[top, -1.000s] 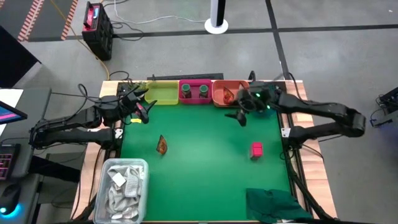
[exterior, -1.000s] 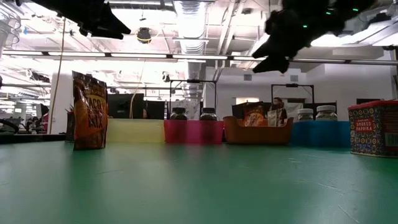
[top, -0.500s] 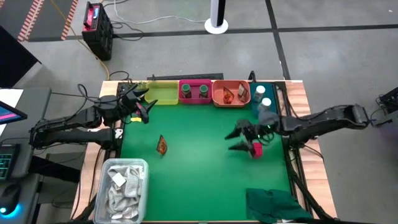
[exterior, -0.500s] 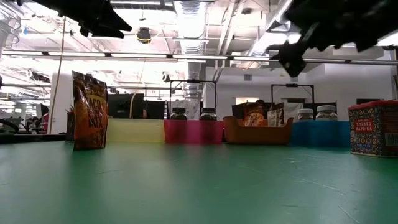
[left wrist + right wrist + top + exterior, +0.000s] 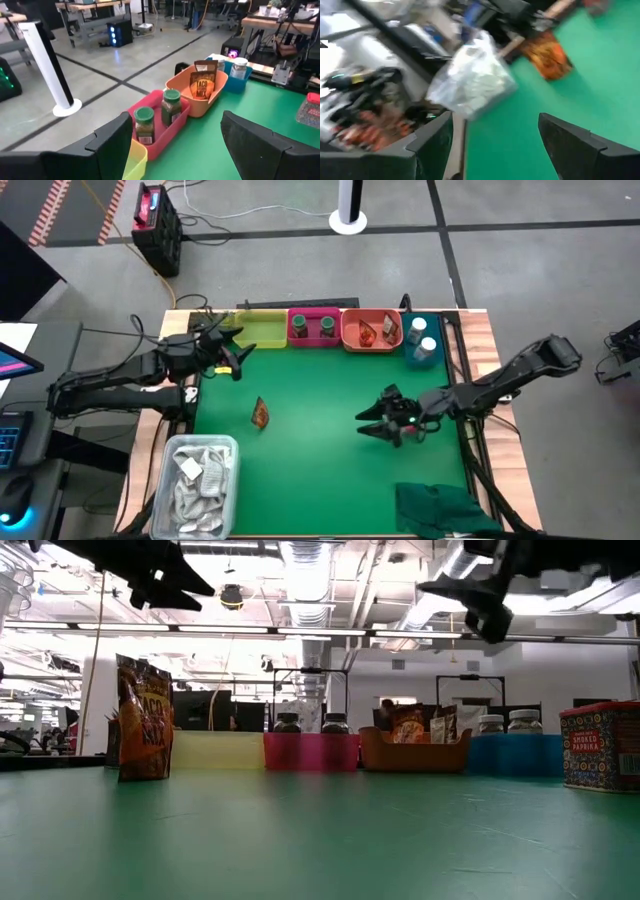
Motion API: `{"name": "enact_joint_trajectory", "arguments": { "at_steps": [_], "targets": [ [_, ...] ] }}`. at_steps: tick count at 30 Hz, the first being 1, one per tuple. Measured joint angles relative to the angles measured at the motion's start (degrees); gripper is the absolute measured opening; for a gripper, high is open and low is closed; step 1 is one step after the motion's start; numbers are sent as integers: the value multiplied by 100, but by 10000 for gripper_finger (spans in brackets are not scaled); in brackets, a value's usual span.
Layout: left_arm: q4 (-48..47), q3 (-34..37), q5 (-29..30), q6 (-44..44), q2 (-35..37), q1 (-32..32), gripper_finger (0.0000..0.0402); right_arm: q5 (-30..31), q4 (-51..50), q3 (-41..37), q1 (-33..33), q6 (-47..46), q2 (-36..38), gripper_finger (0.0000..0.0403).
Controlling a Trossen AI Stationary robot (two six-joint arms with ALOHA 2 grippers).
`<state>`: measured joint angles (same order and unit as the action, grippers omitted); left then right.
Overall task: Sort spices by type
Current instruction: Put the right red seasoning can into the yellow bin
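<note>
My right gripper [image 5: 369, 425] hangs open above the green mat, fingers pointing toward the table's left. It is over a pink box [image 5: 600, 745] that stands on the mat and that it mostly hides in the high view. My left gripper [image 5: 234, 352] waits open near the yellow tray [image 5: 262, 330]. An orange-brown packet [image 5: 260, 413] stands upright on the mat. Two dark green jars [image 5: 157, 112] sit in the pink tray [image 5: 312, 338], packets [image 5: 202, 85] in the orange tray [image 5: 350, 340], and white-capped jars [image 5: 421, 338] in the teal tray [image 5: 408, 356]. A second pink box does not show.
A clear tub of grey-white cloth items stands at the table's near left corner. A dark green cloth [image 5: 440, 510] lies at the near right. The middle of the mat [image 5: 320, 440] between the packet and the right gripper is bare.
My right gripper has swung from above the orange tray toward the table's near edge, stopping over the pink box and turning its fingers toward the left. It has stayed open. The left arm has kept still.
</note>
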<state>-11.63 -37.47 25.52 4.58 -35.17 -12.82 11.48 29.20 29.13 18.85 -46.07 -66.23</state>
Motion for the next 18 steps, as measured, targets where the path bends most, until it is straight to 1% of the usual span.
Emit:
{"name": "enact_joint_trajectory", "arguments": {
  "at_steps": [2,4,7,11,13,14,15,16,18],
  "targets": [
    [-55,-2,1,101,-40,0,290,182,-480,429,38,-281,-277,317],
    [-49,-2,-2,178,-131,2,290,244,-675,730,33,-501,-653,317],
    [15,-2,-2,290,-240,6,290,278,-482,1136,68,-642,-1271,317],
    [204,-2,0,428,-395,103,290,391,246,1601,110,-619,-2085,317],
    [220,20,0,348,-491,242,290,390,247,1896,123,-629,-2377,317],
    [252,74,-2,248,-548,319,290,390,-31,2037,156,-640,-2423,317],
    [287,138,-2,127,-593,393,290,400,-514,2192,199,-640,-2423,317],
    [354,209,-8,-2,-619,460,290,483,-1139,2406,242,-670,-2413,317],
    [527,330,-17,-246,-615,540,290,910,-2702,2874,385,-914,-2309,316]
  ]
}}
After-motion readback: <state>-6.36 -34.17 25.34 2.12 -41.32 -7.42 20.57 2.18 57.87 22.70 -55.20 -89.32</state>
